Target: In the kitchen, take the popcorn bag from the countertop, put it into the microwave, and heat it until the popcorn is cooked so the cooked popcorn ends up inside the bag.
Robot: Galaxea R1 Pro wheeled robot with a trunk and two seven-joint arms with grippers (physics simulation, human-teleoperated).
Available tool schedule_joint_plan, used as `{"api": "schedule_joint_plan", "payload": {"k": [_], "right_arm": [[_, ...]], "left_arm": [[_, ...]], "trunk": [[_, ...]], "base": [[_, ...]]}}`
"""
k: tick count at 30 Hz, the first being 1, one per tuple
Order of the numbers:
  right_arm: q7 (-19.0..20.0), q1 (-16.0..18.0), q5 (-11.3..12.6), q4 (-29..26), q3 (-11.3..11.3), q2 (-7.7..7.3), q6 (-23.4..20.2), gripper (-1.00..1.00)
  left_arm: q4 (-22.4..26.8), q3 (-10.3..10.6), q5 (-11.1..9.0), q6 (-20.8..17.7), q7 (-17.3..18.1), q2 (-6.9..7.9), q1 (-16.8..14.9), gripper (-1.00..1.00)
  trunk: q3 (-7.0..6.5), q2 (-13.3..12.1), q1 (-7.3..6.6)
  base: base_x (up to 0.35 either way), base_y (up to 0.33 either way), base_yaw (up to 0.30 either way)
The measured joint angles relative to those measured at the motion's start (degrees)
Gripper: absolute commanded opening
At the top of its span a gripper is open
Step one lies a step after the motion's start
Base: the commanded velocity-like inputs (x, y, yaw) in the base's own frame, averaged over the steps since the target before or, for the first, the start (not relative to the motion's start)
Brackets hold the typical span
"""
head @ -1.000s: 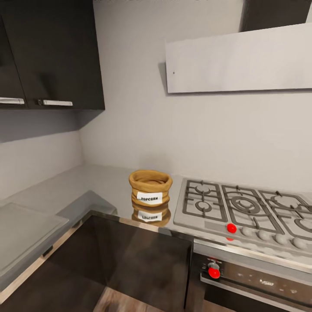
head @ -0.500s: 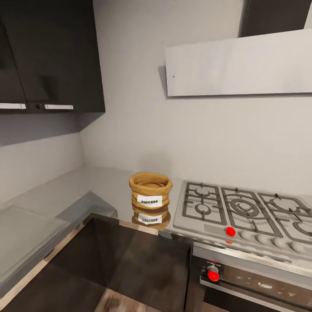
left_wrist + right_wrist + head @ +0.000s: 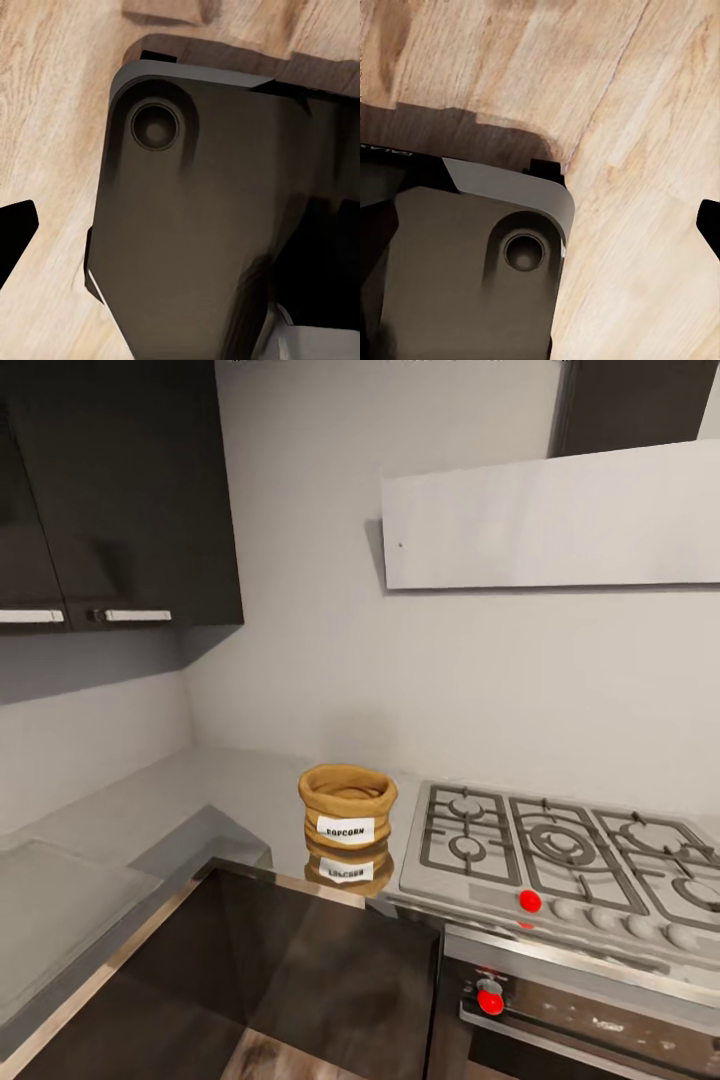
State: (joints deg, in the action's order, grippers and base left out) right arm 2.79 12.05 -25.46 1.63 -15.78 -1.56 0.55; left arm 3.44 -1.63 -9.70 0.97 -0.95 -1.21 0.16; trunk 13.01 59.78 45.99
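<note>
One popcorn bag (image 3: pixel 347 815) on countertop (image 3: pixel 190 800), gas hob (image 3: pixel 560 852) just beside (right), jaws' state cannot be told.

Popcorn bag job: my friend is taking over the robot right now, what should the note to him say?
Grippers: the wrist cameras look down at the wooden floor and the robot's dark base; whether the left or right one is open cannot be told. Neither holds the bag.
Things: the popcorn bag stands upright on the countertop, just beside the gas hob, with the oven below it.
Done: nothing yet; the bag is untouched.
Left: pick up the bag, find the microwave, put it in, heat it.
</note>
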Motion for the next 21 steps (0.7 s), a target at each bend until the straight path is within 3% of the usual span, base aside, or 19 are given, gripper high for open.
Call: {"api": "schedule_joint_plan", "payload": {"k": [9, 21], "right_arm": [[-0.01, 0.0, 0.01, 0.01, 0.0, 0.36, -0.36, 1.0], [0.0, 0.0, 0.08, 0.08, -0.07, -0.15, 0.23, 1.0]], "left_arm": [[0.08, -0.08, -0.03, 0.0, 0.0, 0.0, 0.0, 1.0], [-0.08, 0.16, 0.07, 0.03, 0.07, 0.0, 0.0, 1.0]], "trunk": [[-0.15, -0.42, -0.23], [0.89, -0.42, -0.23]], "base": [[0.0, 0.0, 0.0], [0.0, 0.0, 0.0]]}}
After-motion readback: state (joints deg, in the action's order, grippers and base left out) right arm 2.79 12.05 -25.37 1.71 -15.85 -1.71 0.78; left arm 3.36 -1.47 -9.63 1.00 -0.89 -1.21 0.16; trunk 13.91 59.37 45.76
